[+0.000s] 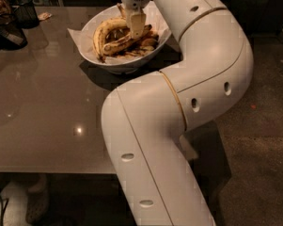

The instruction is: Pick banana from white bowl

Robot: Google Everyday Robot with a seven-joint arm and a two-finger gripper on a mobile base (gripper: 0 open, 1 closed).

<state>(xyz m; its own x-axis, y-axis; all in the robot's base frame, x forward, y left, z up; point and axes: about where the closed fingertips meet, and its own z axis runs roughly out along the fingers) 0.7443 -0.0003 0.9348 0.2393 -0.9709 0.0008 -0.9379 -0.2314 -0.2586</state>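
I note the gripper (pixel 135 26), down in the white bowl (pixel 116 67), is smooth cream plastic. The arm (pixel 178 102) is glossy white plastic. The bowl is glossy and lined with crinkled paper (pixel 75 32). The banana (pixel 116 43) skin is matt. The table (pixel 47 102) is smooth and reflective.
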